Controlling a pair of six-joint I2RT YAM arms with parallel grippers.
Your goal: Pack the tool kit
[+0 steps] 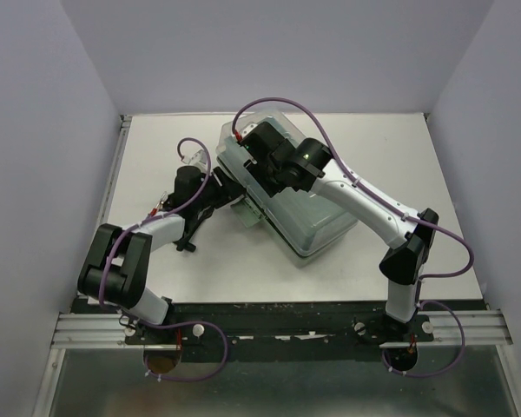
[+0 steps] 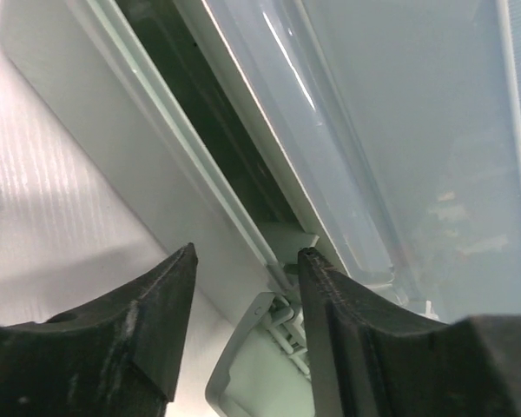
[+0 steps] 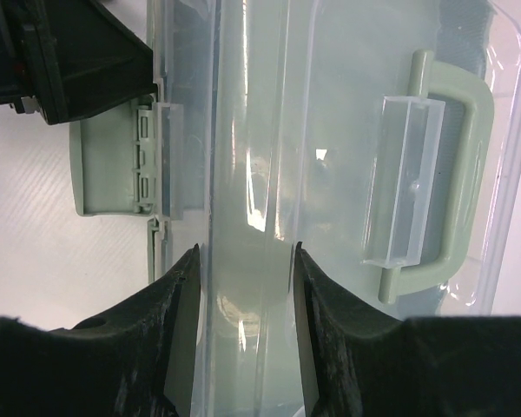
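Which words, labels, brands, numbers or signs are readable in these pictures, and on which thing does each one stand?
No text can be read in any view.
Box lid: clear plastic, no label or brand shows.
Latch and handle: plain green, no marks.
Right arm: two green lights, no letters or numbers.

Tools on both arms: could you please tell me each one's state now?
Left tool: open, at the case latch.
Right tool: open, over the clear lid.
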